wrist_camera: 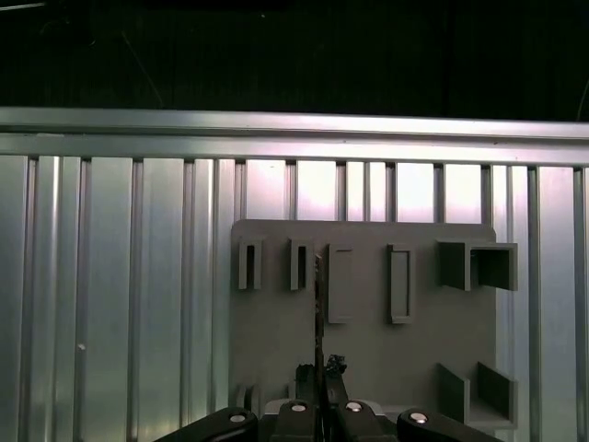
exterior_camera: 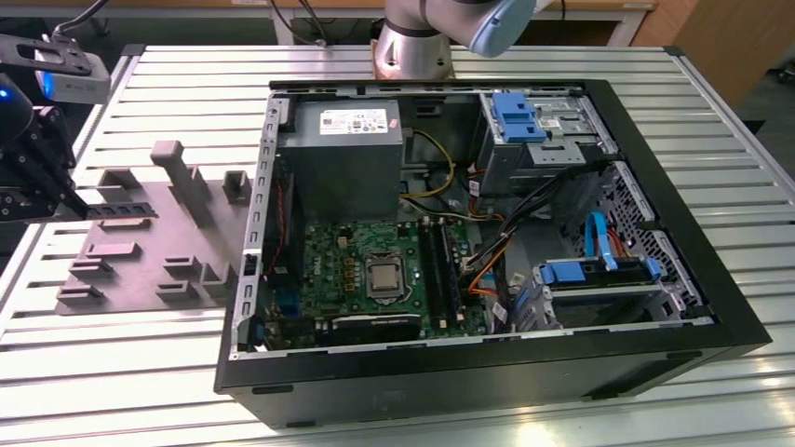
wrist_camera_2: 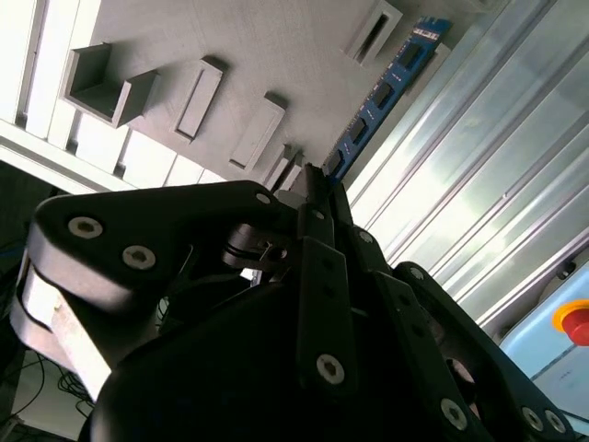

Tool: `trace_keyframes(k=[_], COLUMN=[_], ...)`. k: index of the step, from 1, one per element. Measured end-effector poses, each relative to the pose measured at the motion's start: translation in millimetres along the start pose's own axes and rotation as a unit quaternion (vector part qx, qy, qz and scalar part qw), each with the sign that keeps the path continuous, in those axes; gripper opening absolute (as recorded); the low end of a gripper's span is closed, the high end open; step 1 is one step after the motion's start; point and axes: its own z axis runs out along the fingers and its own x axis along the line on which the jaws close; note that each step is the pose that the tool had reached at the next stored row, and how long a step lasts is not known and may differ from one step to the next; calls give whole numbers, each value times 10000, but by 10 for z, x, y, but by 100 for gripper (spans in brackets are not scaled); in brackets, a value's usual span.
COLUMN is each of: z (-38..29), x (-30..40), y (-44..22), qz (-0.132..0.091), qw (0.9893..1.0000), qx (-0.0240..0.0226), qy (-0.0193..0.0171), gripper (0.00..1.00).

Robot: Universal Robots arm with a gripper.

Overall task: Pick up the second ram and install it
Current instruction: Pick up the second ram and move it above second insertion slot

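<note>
At the exterior view's left edge of the slatted aluminium table (exterior_camera: 186, 74), over a matte grey holder plate (exterior_camera: 130, 256) with raised rectangular slot blocks: black gripper (exterior_camera: 74, 207), fingers drawn together and clamped on one end of the second ram (exterior_camera: 122, 212). Ram: thin, flat, blue circuit strip with dark chips, projecting straight from the fingertips in the second wrist view. It does not touch the plate.
</note>
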Motion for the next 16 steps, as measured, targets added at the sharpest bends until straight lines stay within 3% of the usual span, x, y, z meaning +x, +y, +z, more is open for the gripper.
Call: trace_keyframes(k=[5,16], z=[-23,-154], x=[-1,-9], y=[1,3], qz=[0,0], qw=[10000,10000], qx=[-1,0], qy=[1,0], gripper=[14,14])
